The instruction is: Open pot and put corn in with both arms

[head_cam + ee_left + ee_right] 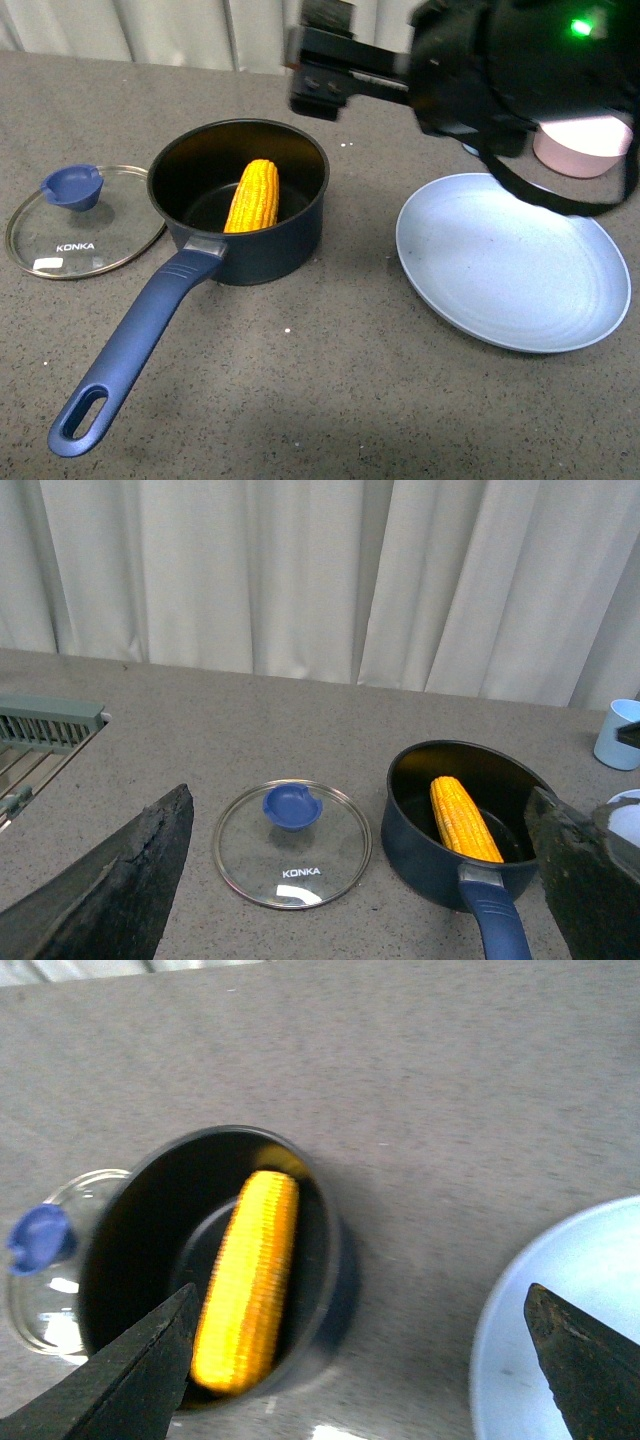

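Note:
The navy pot (300, 215) stands uncovered left of centre, its long handle (140, 330) pointing toward me. The yellow corn (252, 196) lies inside it, leaning on the inner wall. The right arm (520, 60) hangs above the far right, and its open right gripper (318, 85) hovers to the right of the pot, holding nothing. In the right wrist view the right gripper (360, 1295) is spread wide over the table beside the pot (335, 1270) and corn (248, 1280). The left gripper (360, 795) is open and empty, well back from the pot (420, 855) and corn (463, 820).
The glass KONKA lid (85, 220) with a blue knob lies flat left of the pot. A pale blue plate (510, 262) sits on the right, a pink bowl (583, 148) behind it. A light blue cup (618, 735) and a green rack (45, 725) show in the left wrist view.

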You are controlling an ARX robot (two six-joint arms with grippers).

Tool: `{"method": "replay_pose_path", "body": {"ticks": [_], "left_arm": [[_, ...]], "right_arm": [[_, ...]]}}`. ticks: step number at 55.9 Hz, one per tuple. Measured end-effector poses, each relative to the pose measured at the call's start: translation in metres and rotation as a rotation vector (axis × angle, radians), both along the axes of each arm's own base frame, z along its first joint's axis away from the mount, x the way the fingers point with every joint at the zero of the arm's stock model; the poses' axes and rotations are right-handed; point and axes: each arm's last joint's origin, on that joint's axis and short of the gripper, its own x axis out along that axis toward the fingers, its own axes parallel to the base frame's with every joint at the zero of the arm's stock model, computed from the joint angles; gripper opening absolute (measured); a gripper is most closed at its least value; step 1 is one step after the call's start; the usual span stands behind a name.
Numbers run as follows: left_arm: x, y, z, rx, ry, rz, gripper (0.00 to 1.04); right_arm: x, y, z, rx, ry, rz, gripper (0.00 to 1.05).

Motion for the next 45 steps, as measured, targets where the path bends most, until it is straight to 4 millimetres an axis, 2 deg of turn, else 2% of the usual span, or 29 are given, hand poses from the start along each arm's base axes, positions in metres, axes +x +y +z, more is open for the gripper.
{"method": "replay_pose_path", "body": {"ticks": [9,11,25,37,45], "left_arm": [[0.0,0.0,0.0,0.0,0.0,0.0,0.98],[0.0,0.0,0.0,0.0,0.0,0.0,0.98],[0.0,0.0,0.0,0.0,0.0,0.0,0.98],[0.0,0.0,0.0,0.0,0.0,0.0,0.98],[0.0,0.0,0.0,0.0,0.0,0.0,0.98]], "right_arm": [[-0.033,-0.045,-0.009,-0.145,-0.104,-0.128,0.95],[-0.046,-0.06,-0.011,-0.185,-0.123,-0.157,0.95],[-0.103,-0.109,-0.013,-0.301,-0.238,-0.206,0.95],[-0.136,-0.141,0.001,-0.354,-0.374,-0.303,0.95],[-0.14,-0.144,0.0,-0.363,-0.383,-0.309,0.95]]}}
